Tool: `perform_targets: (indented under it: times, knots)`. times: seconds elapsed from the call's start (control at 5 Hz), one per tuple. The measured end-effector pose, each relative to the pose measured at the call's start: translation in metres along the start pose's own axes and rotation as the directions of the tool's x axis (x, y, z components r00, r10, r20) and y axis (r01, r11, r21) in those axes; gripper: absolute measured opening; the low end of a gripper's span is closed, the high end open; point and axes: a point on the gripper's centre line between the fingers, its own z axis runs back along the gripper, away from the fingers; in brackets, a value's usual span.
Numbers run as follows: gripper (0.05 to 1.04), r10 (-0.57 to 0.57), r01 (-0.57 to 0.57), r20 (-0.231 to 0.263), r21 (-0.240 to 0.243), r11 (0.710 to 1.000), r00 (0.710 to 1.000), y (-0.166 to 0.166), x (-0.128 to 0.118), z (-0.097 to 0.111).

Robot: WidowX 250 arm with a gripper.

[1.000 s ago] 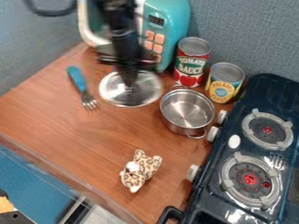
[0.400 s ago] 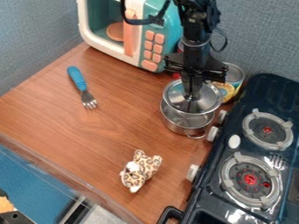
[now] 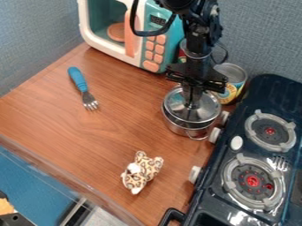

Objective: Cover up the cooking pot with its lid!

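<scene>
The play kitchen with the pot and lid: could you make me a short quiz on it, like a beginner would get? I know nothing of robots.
1. Fill in the blank: the handle of the fork is ____.
2. What is the gripper holding?
a) the cooking pot
b) the lid
c) a food can
3. True or false: the leopard-print plush toy lies on the stove.
Key: 1 blue; 2 b; 3 false.
</scene>
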Motion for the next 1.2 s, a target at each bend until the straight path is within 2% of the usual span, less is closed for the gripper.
perform_targets:
  times: [0.2,0.4,0.8,1.0,1.2]
  knots:
    - [0.052,-0.016,0.016,0.004,-0.002,1.000,1.000,-0.005,0.000,-0.001]
    - [0.052,-0.010,0.010,-0.020,0.004,1.000,1.000,-0.005,-0.004,-0.011]
    - [0.076,-0.006,0.007,-0.017,0.011,1.000,1.000,-0.002,0.002,-0.015]
    - [0.227,-0.004,0.005,-0.024,0.026,1.000,1.000,0.000,0.003,-0.016]
    - [0.479,-0.005,0.007,-0.022,0.047,0.999,1.000,0.003,0.002,-0.016]
